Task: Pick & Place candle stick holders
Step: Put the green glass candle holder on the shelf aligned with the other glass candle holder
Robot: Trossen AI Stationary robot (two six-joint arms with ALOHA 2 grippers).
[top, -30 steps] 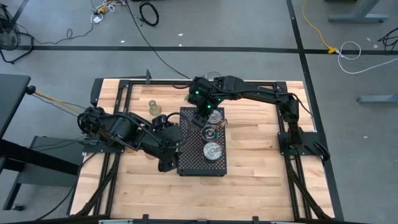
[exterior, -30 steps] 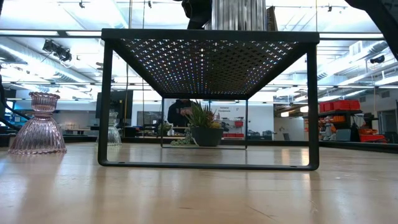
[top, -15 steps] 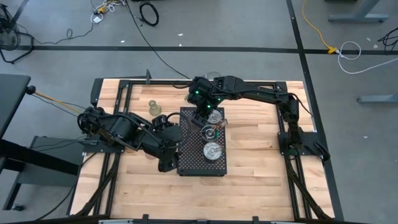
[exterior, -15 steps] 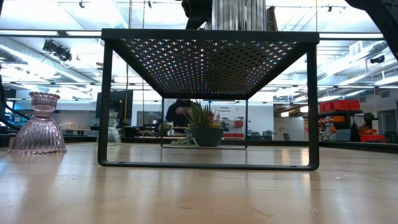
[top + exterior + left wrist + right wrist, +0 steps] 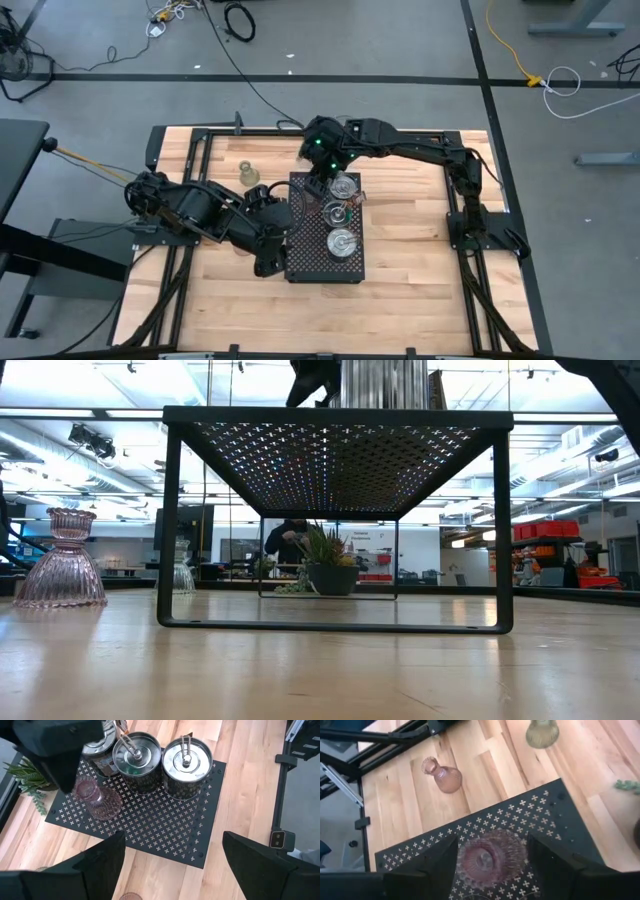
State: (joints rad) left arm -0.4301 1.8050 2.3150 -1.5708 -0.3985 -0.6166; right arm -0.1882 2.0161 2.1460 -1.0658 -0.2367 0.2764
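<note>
Three silver holders [image 5: 342, 212] stand in a row on the black perforated tray [image 5: 305, 262]; they also show in the left wrist view [image 5: 187, 760]. A pink glass holder [image 5: 489, 859] stands upright on the tray's far left part. My right gripper [image 5: 492, 870] is open above it, one finger on either side, apart from it. Another pink glass holder [image 5: 442, 772] and a greenish one [image 5: 542, 732] stand on the table left of the tray. My left gripper [image 5: 172, 870] is open and empty at the tray's left edge.
A small green potted plant [image 5: 328, 565] stands on the table beyond the tray's far side. The tray stands raised on thin legs [image 5: 170, 525]. Black frame rails [image 5: 200, 150] run along the table's edges. Bare wood lies near and right of the tray.
My right gripper has drawn back a little toward the table's far edge, uncovering more of the far silver holder. The holders on the tray have stayed in place.
</note>
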